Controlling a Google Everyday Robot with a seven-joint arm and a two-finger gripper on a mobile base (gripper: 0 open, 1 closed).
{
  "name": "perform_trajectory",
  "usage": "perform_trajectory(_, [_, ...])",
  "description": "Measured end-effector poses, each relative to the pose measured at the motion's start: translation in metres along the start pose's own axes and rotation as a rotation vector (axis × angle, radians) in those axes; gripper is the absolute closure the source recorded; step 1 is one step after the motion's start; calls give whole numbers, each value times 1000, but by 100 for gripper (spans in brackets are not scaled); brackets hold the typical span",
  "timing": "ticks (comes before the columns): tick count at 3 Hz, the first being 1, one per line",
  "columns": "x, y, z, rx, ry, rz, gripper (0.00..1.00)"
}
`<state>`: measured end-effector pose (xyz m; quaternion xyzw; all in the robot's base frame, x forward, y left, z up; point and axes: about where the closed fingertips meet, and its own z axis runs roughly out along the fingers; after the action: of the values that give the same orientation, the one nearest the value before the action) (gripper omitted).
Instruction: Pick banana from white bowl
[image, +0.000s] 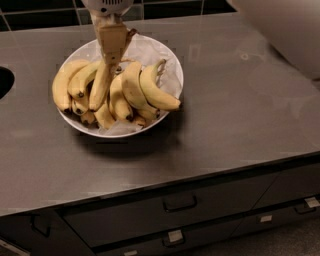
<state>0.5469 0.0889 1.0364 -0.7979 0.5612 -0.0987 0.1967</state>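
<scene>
The white bowl (169, 61), lined with crinkled white paper, stands at the back left of the dark counter and holds several yellow bananas. My gripper (113, 56) reaches down at a slant from the top edge over the middle of the bowl. Its tan fingers (113, 40) are shut on the stem end of the long slim banana (100, 86). That banana hangs steeply from the gripper, with its dark tip low among the other bananas. The rest of the bananas lie fanned out around it, some partly hidden behind it.
The white arm (285, 30) fills the top right corner. A dark round opening (4, 82) sits in the counter at the left edge. Drawers with handles (180, 203) run below the counter's front edge. A dark tiled wall is behind the bowl.
</scene>
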Motion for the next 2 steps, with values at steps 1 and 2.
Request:
perform_trajectory(1, [-4, 1, -14, 34, 13, -8, 100])
perform_trajectory(2, [-4, 4, -26, 67, 24, -2, 100])
